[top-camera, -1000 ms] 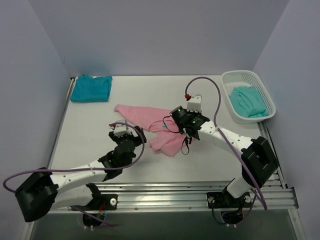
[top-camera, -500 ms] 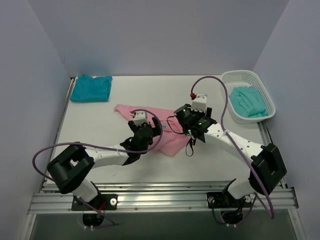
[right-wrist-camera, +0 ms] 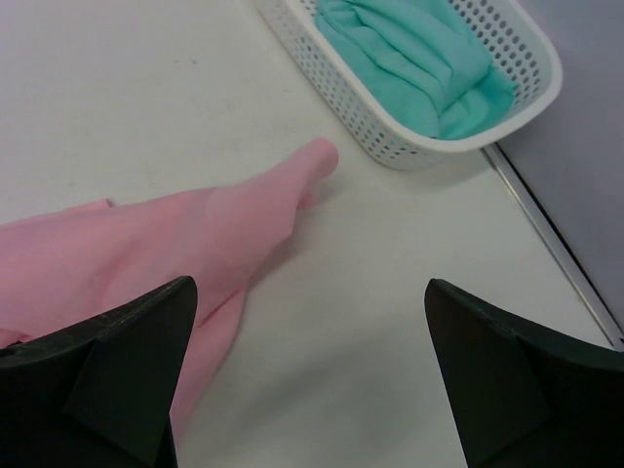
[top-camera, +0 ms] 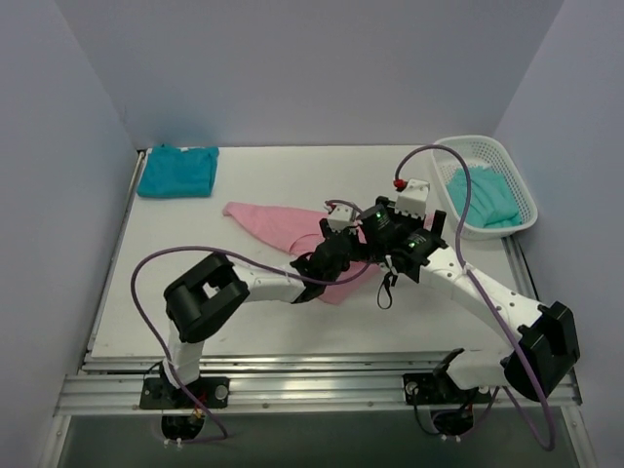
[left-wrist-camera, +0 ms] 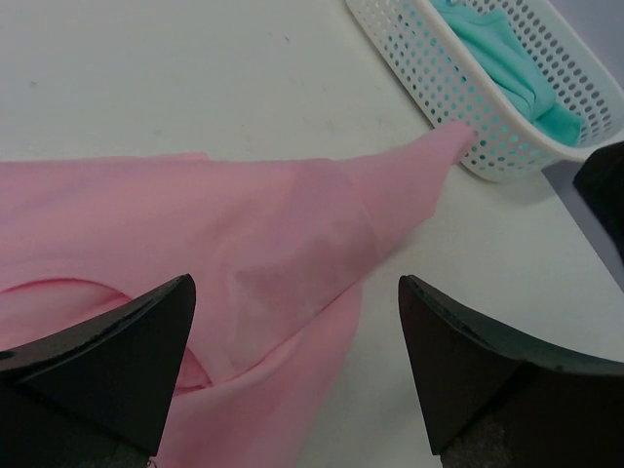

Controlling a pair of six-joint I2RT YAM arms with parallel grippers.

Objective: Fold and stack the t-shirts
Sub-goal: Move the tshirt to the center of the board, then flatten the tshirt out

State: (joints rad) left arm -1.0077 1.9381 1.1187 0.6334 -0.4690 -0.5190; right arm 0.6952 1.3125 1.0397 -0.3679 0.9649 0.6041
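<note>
The light pink t-shirt [top-camera: 273, 222] lies spread and partly folded mid-table, one sleeve tip [right-wrist-camera: 317, 156] reaching toward the basket. My left gripper [top-camera: 336, 255] hovers open over its right part; pink cloth [left-wrist-camera: 195, 244] shows below and between the fingers [left-wrist-camera: 127, 361], not gripped. My right gripper [top-camera: 398, 242] is open just right of the shirt's edge [right-wrist-camera: 146, 253], with bare table between its fingers [right-wrist-camera: 507, 370]. The deep teal t-shirt [top-camera: 177, 172] sits folded at the back left. The mint-teal t-shirt [top-camera: 483, 195] lies in the basket.
The white mesh basket [top-camera: 448, 156] stands at the back right, close to the pink sleeve tip. Both arms meet near the table's middle, with purple cables looping over them. Grey walls close in the table on three sides.
My right gripper has opened, let go of the pink shirt and shifted right toward the basket. My left arm has swung from the front left to over the shirt's right part.
</note>
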